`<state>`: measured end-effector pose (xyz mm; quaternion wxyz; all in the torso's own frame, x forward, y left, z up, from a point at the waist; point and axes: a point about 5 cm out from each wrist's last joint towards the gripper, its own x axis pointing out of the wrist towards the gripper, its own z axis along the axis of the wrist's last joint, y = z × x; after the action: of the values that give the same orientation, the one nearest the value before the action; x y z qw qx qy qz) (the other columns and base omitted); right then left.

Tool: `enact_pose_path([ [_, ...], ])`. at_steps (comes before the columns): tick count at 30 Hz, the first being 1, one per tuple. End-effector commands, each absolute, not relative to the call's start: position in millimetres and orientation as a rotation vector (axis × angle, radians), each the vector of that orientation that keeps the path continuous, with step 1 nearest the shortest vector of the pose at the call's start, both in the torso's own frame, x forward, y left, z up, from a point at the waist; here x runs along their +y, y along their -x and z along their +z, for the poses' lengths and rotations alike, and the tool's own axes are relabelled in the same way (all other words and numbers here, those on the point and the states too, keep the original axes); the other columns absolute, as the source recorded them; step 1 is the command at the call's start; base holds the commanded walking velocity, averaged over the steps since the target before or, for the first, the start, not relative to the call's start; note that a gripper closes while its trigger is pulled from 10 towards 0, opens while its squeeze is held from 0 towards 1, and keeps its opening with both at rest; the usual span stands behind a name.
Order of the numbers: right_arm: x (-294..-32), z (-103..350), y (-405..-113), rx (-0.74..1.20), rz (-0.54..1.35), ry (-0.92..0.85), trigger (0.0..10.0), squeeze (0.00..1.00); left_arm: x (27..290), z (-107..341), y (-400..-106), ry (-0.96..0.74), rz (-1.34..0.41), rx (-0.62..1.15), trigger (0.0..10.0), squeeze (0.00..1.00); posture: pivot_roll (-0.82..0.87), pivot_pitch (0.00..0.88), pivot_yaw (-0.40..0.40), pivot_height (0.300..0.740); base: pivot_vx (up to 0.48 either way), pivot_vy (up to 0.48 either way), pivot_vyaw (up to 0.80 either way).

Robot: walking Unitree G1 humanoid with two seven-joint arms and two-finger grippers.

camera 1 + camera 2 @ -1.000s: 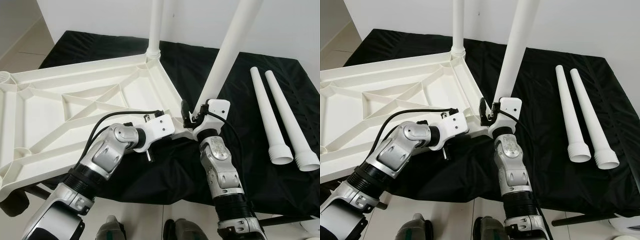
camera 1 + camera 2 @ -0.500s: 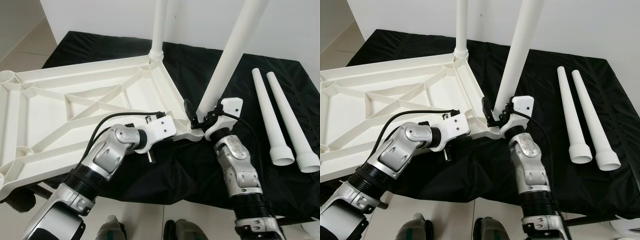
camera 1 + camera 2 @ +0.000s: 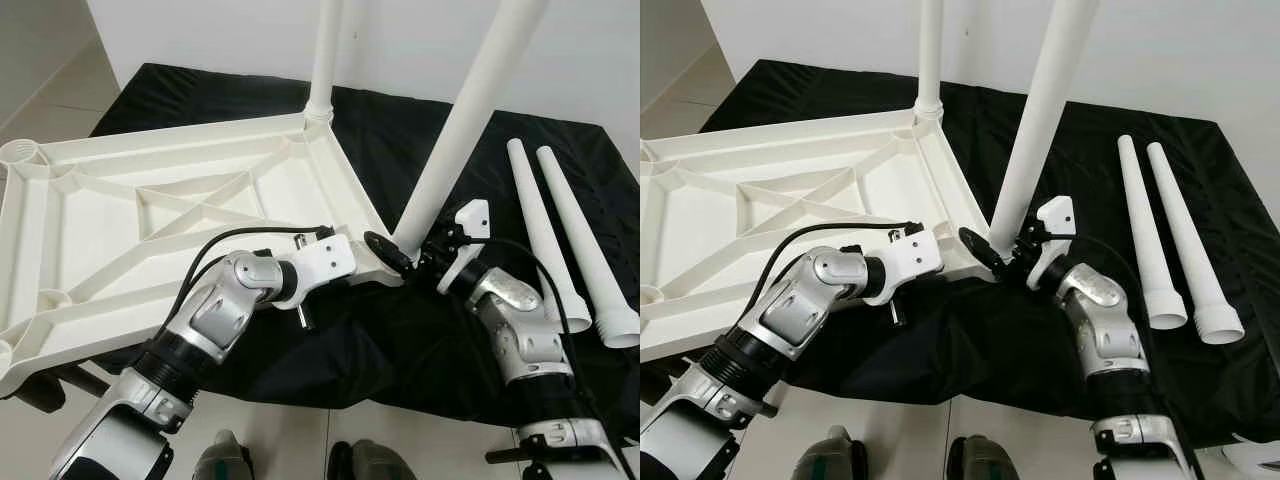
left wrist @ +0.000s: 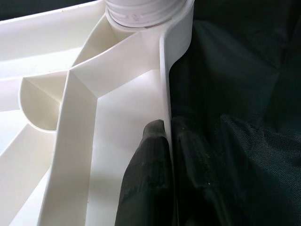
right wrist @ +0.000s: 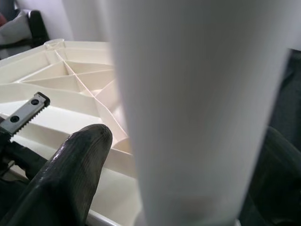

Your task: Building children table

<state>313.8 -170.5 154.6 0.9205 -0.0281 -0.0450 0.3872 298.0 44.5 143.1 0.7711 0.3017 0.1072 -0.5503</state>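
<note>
The white plastic table top (image 3: pixel 200 132) lies upside down on a black cloth. One white leg (image 3: pixel 325 50) stands in its far corner socket, and a second, tilted leg (image 3: pixel 470 110) stands in the near corner socket. My left gripper (image 4: pixel 167 155) is shut on the table top's rim close to that near corner, one finger on each side of the wall. My right gripper (image 3: pixel 410 252) is open around the base of the near leg, with a black finger (image 5: pixel 70 179) beside it. Two loose legs (image 3: pixel 540 232) (image 3: pixel 580 240) lie side by side at the right.
The black cloth (image 3: pixel 400 330) hangs over the front edge of the support, and its right part around the loose legs is bare. A white wall (image 3: pixel 400 40) stands right behind. The table top's left part overhangs the cloth above the tiled floor (image 3: pixel 60 90).
My right arm has swung out to the right around the near leg's base, and its wrist has turned with it. The left gripper has kept its hold on the rim. The camera has shifted slightly.
</note>
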Motion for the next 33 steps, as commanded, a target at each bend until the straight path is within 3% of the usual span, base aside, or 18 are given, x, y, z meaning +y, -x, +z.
enact_pose_path([
  [1, -177.7, 154.7, -316.3, -0.083, 0.803, 0.059, 10.0, 0.00, 39.3, 151.5, -297.3, -0.663, -1.175, 0.163, 10.0, 0.00, -0.01, 0.007, -0.057, 0.740, 0.000, 0.000, 0.00],
  [11, -186.9, 160.5, -332.0, -0.082, 0.813, 0.086, 10.0, 0.00, 41.0, 153.2, -298.6, -0.665, -1.171, 0.165, 10.0, 0.00, -0.01, 0.028, -0.048, 0.740, 0.000, 0.000, 0.00],
  [12, -185.8, 159.9, -333.0, -0.081, 0.823, 0.074, 4.9, 0.00, 41.0, 154.1, -299.0, -0.666, -1.170, 0.163, 10.0, 0.00, -0.01, 0.030, -0.049, 0.740, 0.000, 0.000, 0.00],
  [13, -185.5, 159.5, -333.0, -0.078, 0.827, 0.066, 4.9, 0.00, 41.0, 154.3, -299.0, -0.665, -1.169, 0.162, 10.0, 0.00, -0.01, 0.030, -0.049, 0.740, 0.000, 0.000, 0.00],
  [14, -185.3, 159.0, -332.9, -0.079, 0.833, 0.066, 0.0, 0.00, 40.9, 154.6, -299.3, -0.666, -1.168, 0.162, 10.0, 0.00, -0.01, 0.032, -0.049, 0.740, 0.000, 0.000, 0.00],
  [24, -185.4, 155.6, -328.5, -0.069, 0.869, 0.051, 0.0, 0.00, 39.7, 155.6, -299.8, -0.665, -1.168, 0.159, 10.0, 0.00, -0.01, 0.037, -0.051, 0.740, 0.000, 0.000, 0.00],
  [25, -185.6, 155.2, -327.4, -0.068, 0.864, 0.045, 10.0, 0.00, 39.3, 155.9, -299.9, -0.664, -1.168, 0.158, 10.0, 0.00, -0.02, 0.040, -0.053, 0.740, 0.000, 0.000, 0.00],
  [33, -180.5, 158.7, -322.3, -0.118, 0.771, 0.002, 10.0, 0.00, 38.2, 156.7, -300.0, -0.663, -1.168, 0.154, 10.0, 0.00, -0.02, 0.045, -0.060, 0.740, 0.000, 0.000, 0.00],
])
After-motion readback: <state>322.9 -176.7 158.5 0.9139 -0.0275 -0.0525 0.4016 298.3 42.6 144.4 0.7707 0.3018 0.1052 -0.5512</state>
